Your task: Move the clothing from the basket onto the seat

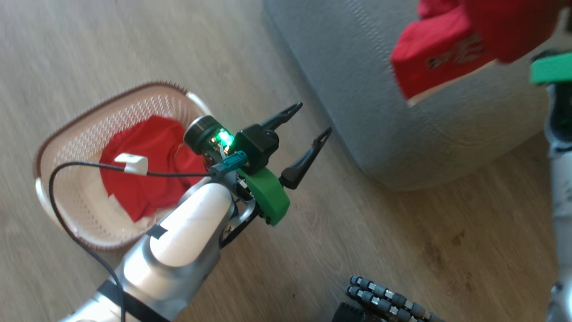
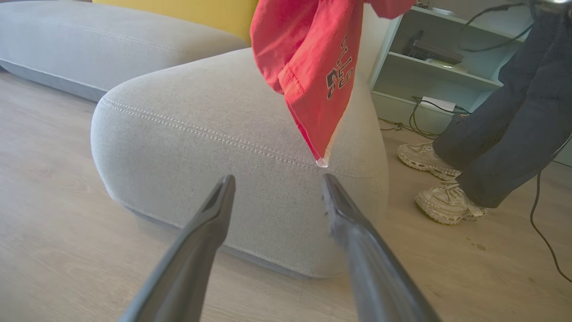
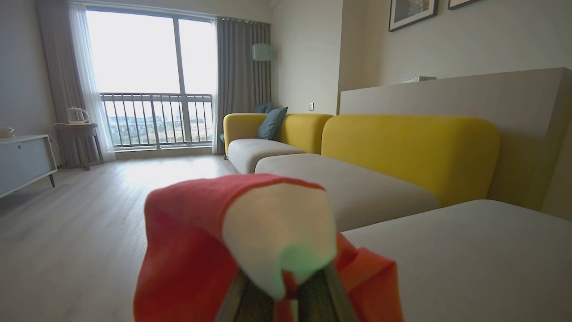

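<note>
Right end effector [image 3: 283,297] was pressed together on a red garment [image 1: 440,49], pinching a bunched fold whose red and white layers draped over the fingertips. The garment hung above the corner of the seat [image 1: 357,89], its tapered lower point showing a white edge and dark printed lettering. Whether that point touched the cushion could not be told. The high carry appeared meant to clear the rounded corner before release.

Left end effector [image 1: 313,118] stood spread and empty above the wooden floor [image 1: 402,232], between the basket [image 1: 80,134] and the seat, pointing toward the cushion. A second red garment [image 1: 143,170] lay crumpled in the basket over white material, so the transfer was judged part done.

The basket was cream perforated plastic with a brown braided rim. The seat was grey woven upholstery, softly rounded, with a stitched seam line. A person's legs [image 2: 505,120] stood near the seat's far side.
</note>
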Tool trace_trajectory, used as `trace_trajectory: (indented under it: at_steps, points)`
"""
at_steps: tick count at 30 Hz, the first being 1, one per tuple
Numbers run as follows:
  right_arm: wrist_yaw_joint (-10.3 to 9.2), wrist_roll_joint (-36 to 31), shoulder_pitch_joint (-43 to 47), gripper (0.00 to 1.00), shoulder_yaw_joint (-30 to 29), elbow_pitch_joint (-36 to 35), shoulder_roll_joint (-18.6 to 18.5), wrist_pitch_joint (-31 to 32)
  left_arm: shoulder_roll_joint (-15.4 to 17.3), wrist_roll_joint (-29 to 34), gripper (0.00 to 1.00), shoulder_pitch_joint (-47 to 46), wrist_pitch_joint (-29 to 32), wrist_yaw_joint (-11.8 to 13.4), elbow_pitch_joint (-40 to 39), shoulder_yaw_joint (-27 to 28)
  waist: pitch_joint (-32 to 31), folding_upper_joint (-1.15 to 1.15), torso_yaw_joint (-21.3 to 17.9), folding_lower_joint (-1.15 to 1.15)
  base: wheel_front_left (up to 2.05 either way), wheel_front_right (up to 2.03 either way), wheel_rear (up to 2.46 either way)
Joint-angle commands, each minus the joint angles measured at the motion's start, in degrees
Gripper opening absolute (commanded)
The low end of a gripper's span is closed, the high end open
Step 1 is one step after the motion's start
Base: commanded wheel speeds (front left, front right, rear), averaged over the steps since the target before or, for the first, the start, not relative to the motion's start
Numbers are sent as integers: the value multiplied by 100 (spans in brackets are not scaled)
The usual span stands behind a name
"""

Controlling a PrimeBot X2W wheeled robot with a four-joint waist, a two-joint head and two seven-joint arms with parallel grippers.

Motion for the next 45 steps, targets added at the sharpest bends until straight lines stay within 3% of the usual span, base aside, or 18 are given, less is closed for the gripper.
trace_trajectory:
  at_steps: [1,15,25,32,36,41,42,43,44,45]
  points:
    - [-1,-48,-267,0,-42,-99,-182,-37,76,59,100,-202,-55,-7,-170,98,357,0,289,-1,0,0,0]
    - [-1,-375,-1954,0,-778,1221,-1235,-37,322,113,100,-568,-55,-7,-110,-45,1267,0,889,-1,0,0,0]
    - [-1,-1245,-2889,0,-2272,2413,-2097,-37,469,146,100,-499,-55,-8,-112,-113,1655,0,1189,-1,0,0,0]
    - [-1,-2124,-2989,0,-3481,3528,-2146,-37,529,126,100,-358,-55,-8,-79,-161,1843,0,1267,-1,0,0,0]
    - [-1,-2281,-2983,0,-3474,4111,-1855,-36,526,112,100,-333,-55,-8,-51,-173,1913,0,1274,-1,0,0,0]
    - [-1,-2159,-2819,0,-3036,4862,-1666,-34,483,57,100,-348,-55,-8,5,-159,1843,0,1370,-1,0,0,0]
    - [-1,-2126,-2757,13,-2924,4933,-1652,-35,460,48,100,-350,-55,-8,3,-146,1813,0,1398,-1,0,0,0]
    - [-1,-2094,-2689,44,-2791,5004,-1630,-35,439,38,100,-348,-55,-8,4,-135,1775,0,1424,-1,0,0,0]
    - [-1,-2063,-2619,100,-2655,5038,-1617,-35,420,29,100,-343,-55,-8,3,-117,1742,0,1446,-1,0,0,0]
    - [-1,-2018,-2545,100,-2519,5024,-1601,-35,401,22,100,-337,-55,-8,-1,-100,1706,0,1468,-1,0,0,0]
